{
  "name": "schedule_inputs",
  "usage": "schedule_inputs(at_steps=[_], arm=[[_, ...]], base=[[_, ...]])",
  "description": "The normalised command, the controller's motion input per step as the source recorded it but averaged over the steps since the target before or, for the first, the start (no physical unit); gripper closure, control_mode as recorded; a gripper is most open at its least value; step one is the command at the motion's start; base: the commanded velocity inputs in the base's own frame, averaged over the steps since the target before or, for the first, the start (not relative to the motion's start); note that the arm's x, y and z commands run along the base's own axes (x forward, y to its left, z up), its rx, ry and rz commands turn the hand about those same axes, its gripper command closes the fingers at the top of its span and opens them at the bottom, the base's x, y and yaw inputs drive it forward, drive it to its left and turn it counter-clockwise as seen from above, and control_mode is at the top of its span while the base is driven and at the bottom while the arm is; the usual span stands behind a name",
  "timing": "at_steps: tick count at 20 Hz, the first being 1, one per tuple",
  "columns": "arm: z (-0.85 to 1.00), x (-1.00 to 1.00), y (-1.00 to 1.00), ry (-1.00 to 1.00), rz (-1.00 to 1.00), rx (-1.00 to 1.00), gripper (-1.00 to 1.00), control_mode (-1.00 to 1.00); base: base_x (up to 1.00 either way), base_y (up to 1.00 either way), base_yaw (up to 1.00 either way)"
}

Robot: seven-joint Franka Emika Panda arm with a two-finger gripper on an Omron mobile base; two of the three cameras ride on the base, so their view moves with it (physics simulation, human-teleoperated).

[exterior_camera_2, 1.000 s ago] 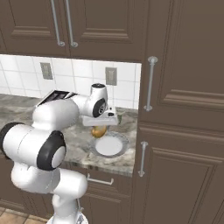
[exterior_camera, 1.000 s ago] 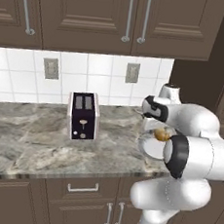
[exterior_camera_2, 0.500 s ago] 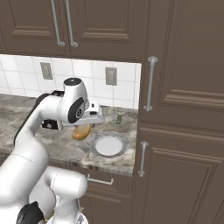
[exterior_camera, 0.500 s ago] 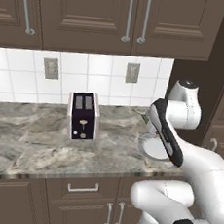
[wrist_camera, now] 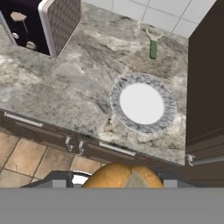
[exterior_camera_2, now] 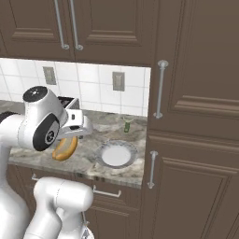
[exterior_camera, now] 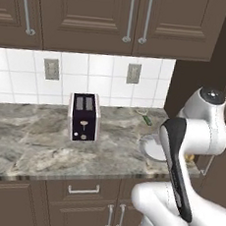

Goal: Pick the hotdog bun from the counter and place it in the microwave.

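I have the claw (exterior_camera_2: 70,140) clenched on the hotdog bun (exterior_camera_2: 65,148), lifted clear of the surface (exterior_camera_2: 93,161) and hanging over its near edge, left of the round plate (exterior_camera_2: 115,154); in the hand view the bun (wrist_camera: 124,176) sits between the finger tips, above the drawer fronts. The plate (wrist_camera: 142,103) lies on the marbled surface (wrist_camera: 74,87) beside the tall dark cabinet (wrist_camera: 205,78), a small green-handled tool (wrist_camera: 153,46) lies beyond it near the tiled wall, and the black toaster (exterior_camera: 84,117) stands well to the left.
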Motion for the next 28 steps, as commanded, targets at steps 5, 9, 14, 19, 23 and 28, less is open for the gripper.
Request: schedule_inputs(at_steps=[5, 9, 14, 19, 23, 28], arm=[[0.01, -0.12, 0.00, 0.00, 0.00, 0.00, 1.00, -1.00], [0.00, -0.03, 0.00, 0.00, 0.00, 0.00, 1.00, 1.00], [0.00, 0.00, 0.00, 0.00, 0.00, 0.00, 1.00, 1.00], [0.00, 0.00, 0.00, 0.00, 0.00, 0.00, 1.00, 1.00], [0.00, 0.00, 0.00, 0.00, 0.00, 0.00, 1.00, 1.00], [0.00, 0.00, 0.00, 0.00, 0.00, 0.00, 1.00, 1.00]], base=[[0.00, 0.00, 0.00], [-0.50, 0.00, 0.00], [-1.00, -0.04, -0.26], [-0.93, -0.49, -0.38], [-0.50, -0.92, -0.45], [-0.24, -1.00, -0.43]])
